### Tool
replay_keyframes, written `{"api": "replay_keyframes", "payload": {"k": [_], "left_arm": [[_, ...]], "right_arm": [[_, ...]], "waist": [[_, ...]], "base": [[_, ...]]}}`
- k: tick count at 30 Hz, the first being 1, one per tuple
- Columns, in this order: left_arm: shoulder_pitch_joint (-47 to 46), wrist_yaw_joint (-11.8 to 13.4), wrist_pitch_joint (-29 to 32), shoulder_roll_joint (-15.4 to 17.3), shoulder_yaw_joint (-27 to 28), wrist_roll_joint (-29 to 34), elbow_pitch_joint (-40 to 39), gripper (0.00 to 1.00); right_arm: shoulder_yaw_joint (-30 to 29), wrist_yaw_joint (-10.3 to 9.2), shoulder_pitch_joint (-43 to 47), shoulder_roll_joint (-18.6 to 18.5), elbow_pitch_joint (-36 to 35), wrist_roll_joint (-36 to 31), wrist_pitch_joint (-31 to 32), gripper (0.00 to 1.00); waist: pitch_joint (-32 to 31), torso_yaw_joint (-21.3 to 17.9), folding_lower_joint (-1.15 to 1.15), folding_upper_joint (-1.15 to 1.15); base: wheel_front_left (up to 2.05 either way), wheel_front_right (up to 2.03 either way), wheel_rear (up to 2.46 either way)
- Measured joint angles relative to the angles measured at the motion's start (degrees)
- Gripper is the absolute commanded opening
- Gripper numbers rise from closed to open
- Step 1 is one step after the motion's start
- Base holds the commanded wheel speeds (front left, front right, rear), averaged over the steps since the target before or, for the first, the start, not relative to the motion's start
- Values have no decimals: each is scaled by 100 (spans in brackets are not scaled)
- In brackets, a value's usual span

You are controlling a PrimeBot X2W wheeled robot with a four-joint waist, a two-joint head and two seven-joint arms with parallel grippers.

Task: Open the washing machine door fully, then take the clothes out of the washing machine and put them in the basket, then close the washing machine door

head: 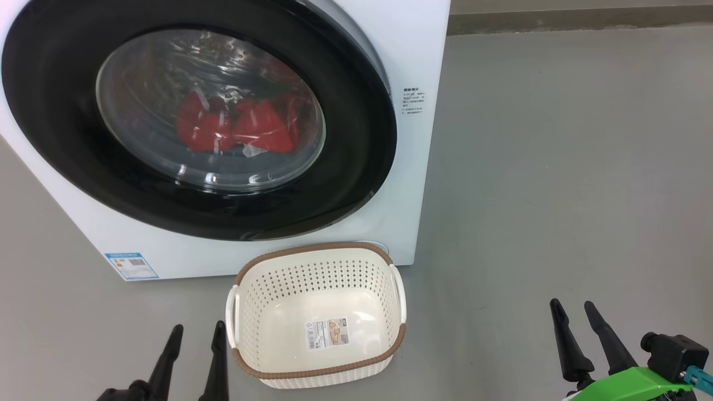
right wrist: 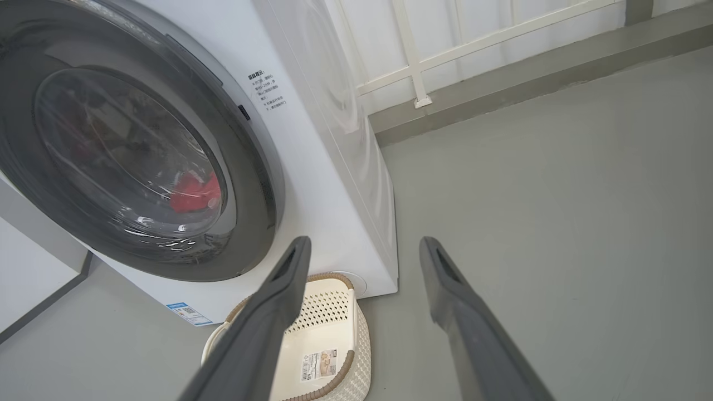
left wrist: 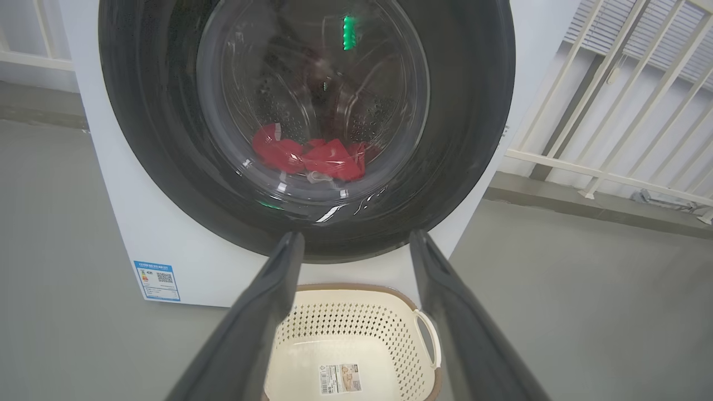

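**Door shut, both grippers low and empty, opening edge up and to the left of the right arm**

The washing machine door (head: 356, 139) sat closed flush on the washing machine (head: 415, 50), its black frame facing the robot. The clothes (head: 234, 125) lay red behind the glass, low in the drum. The basket (head: 312, 249) stood empty on the floor just in front of the machine's lower right corner.

The left gripper (head: 199, 327) hung released, fingers spread, holding nothing. It was just left of the basket and below the door's lower middle. The right gripper (head: 571, 304) was likewise released and empty, out over bare floor well to the right of the machine.

In the right wrist view a small dark notch (right wrist: 243, 112) showed beside the door's right rim. This was likely the catch side, though the hinge could not be seen. If so, the pulling edge lay up and left of the right gripper, and up and right of the left. The door is round, so no long axis guides the grip. The right arm looked better angled to hook that rim.
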Motion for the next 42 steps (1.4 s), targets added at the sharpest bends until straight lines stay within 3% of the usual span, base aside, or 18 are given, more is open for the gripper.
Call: {"api": "replay_keyframes", "payload": {"k": [18,39,40,41,42], "left_arm": [[3,-2,-283,13,57,906,62,100],[95,-110,-289,15,208,737,283,100],[95,-109,-289,15,204,732,282,100],[95,-109,-289,15,202,730,281,100],[95,-109,-289,15,197,724,278,100]], "right_arm": [[-168,1,243,-18,27,-883,-293,100],[-380,1,347,57,-102,-921,-294,100],[-374,1,347,63,-152,-920,-294,98],[-376,1,342,75,-234,-907,-294,56],[-378,1,335,90,-319,-853,-294,39]], "waist": [[26,-70,0,0],[6,-101,0,0],[11,-100,0,0],[20,-99,0,0],[31,-98,0,0]], "base": [[0,0,0],[0,0,0],[0,0,0],[0,0,0],[0,0,0]]}}
